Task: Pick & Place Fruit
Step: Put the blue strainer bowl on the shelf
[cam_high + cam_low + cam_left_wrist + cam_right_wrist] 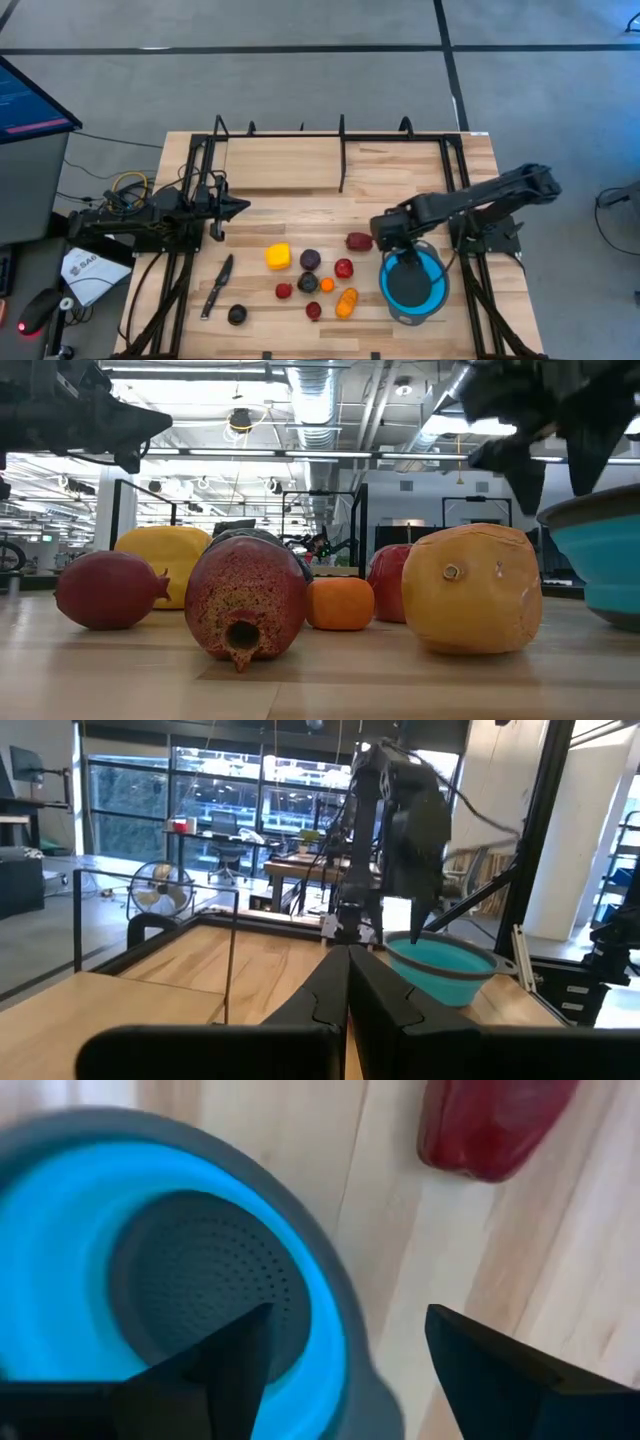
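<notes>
Dark right gripper [345,1350] with fingers spread and empty over blue bowl [437,290]; fruit [310,278] scattered beside bowl; left gripper [238,208] shut, well apart; advisable: centre over one piece before closing.

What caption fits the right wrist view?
Right pincer open, empty, over the blue bowl's rim, a red fruit on the table beyond.

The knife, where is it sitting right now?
In the high view the knife lies on the table's left side, left of the yellow fruit and just above the near-black fruit, clear of both grippers.
</notes>
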You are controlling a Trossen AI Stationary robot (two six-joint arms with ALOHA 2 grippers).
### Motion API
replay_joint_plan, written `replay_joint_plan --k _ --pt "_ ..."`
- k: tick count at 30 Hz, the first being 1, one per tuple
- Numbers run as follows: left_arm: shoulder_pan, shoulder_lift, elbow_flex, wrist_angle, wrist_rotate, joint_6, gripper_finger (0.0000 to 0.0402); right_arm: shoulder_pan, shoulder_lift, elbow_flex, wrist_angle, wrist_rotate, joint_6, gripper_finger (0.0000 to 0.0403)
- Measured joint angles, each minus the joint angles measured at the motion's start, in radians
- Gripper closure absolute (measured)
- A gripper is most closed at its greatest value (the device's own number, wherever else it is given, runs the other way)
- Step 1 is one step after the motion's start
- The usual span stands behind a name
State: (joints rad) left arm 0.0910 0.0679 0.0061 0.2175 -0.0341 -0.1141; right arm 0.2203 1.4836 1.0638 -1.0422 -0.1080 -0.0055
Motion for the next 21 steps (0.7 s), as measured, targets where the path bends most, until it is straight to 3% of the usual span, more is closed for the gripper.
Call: replay_joint_plan --k 8,17,21 --pt "0.0 0.005 0.0 0.006 0.0 0.0 0.0399 0.001 0.132 0.0 0.011 0.001 -0.048 0.0207" --pt "0.0 0.024 0.0 0.015 0.004 0.0 0.0399 -0.008 0.141 0.0 -0.028 -0.065 -0.049 0.0381" --pt "0.0 0.027 0.0 0.018 0.004 0.0 0.0399 -0.037 0.104 0.035 -0.099 -0.131 0.01 0.0376"
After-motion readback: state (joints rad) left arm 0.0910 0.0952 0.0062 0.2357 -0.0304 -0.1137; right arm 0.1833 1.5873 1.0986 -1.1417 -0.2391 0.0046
